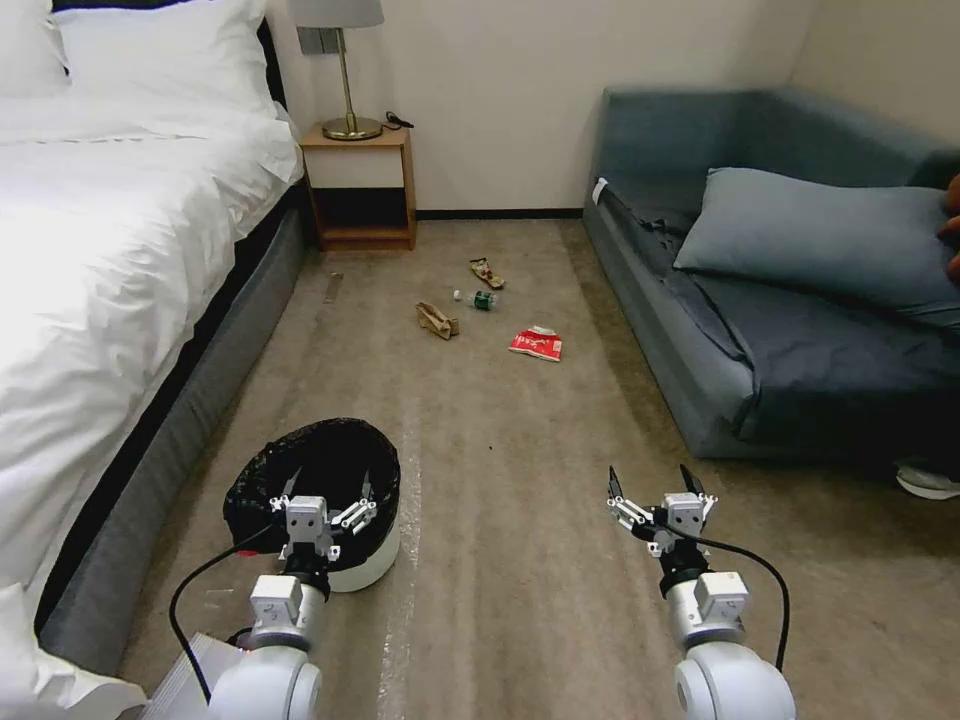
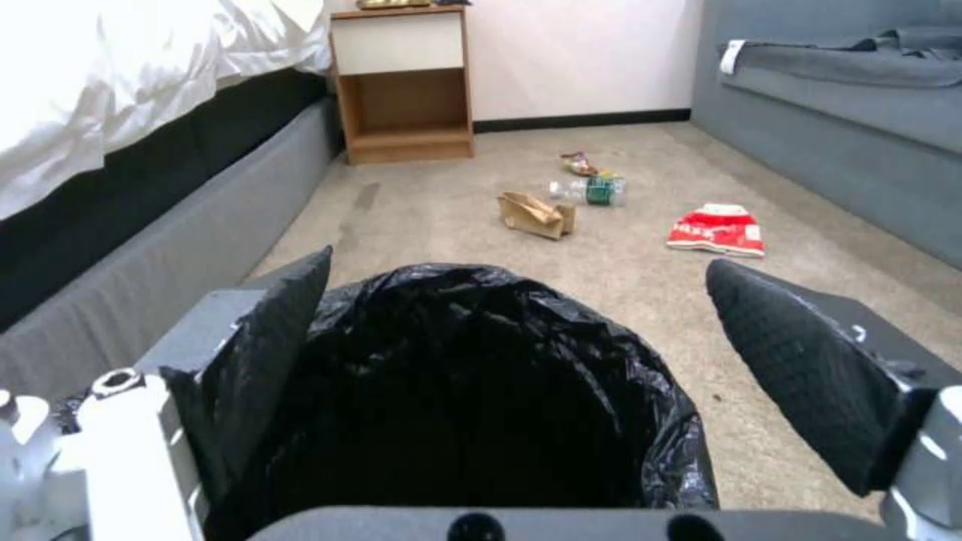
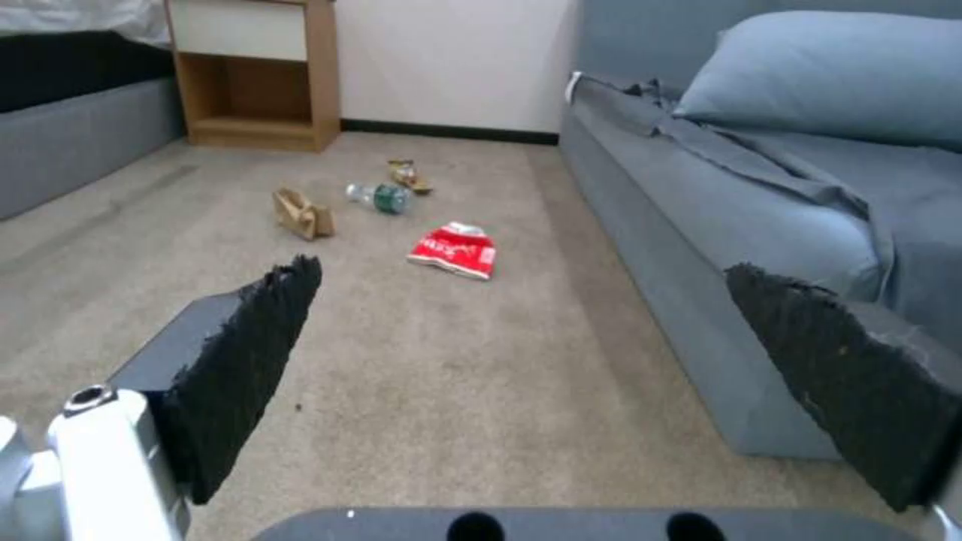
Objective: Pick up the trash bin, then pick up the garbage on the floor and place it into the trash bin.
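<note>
The trash bin (image 1: 378, 555), white with a black bag over its rim, stands on the carpet beside the bed. My left gripper (image 1: 328, 487) hovers open at its near rim, one finger to each side of the bin's mouth (image 2: 481, 391). My right gripper (image 1: 650, 480) is open over bare carpet, holding nothing. The garbage lies farther off in the middle of the floor: a red-white packet (image 1: 536, 344), a brown paper bag (image 1: 437, 320), a small clear bottle (image 1: 478, 299) and a brown-yellow wrapper (image 1: 487, 272). The right wrist view shows the packet (image 3: 453, 250) ahead of the open right gripper (image 3: 521, 267).
A white bed (image 1: 120, 250) on a grey base runs along the left. A blue sofa (image 1: 720, 330) with a pillow lines the right. A wooden nightstand (image 1: 362, 185) with a lamp stands at the far wall. Open carpet lies between bed and sofa.
</note>
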### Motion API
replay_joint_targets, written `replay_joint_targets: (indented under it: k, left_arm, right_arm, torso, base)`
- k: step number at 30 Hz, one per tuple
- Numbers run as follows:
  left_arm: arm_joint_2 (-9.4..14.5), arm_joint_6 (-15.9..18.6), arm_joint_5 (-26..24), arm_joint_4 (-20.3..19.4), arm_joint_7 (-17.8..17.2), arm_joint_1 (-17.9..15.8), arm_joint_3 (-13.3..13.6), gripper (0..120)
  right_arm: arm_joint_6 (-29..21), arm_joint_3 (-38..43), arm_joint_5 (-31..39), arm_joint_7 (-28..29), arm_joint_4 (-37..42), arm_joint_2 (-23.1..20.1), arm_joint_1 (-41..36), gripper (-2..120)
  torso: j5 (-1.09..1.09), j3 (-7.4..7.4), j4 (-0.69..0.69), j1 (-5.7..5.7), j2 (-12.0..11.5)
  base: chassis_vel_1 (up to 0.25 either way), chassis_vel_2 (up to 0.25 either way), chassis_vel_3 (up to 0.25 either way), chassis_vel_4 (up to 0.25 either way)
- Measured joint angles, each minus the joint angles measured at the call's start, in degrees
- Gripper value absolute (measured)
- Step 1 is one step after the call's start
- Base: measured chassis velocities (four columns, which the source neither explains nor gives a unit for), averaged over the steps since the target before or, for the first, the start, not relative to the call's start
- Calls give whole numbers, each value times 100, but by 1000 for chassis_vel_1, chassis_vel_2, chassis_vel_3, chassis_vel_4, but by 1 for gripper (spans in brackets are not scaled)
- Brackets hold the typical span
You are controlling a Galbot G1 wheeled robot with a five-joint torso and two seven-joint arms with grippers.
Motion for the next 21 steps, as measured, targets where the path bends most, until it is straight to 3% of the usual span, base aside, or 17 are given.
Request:
replay_joint_targets:
  k: [21]
  left_arm:
    - [0,0,0,2,-2,0,0,100]
  right_arm:
    - [7,0,2,3,-1,0,0,100]
  torso:
    - [0,0,0,1,0]
  base:
    - [0,0,0,0]
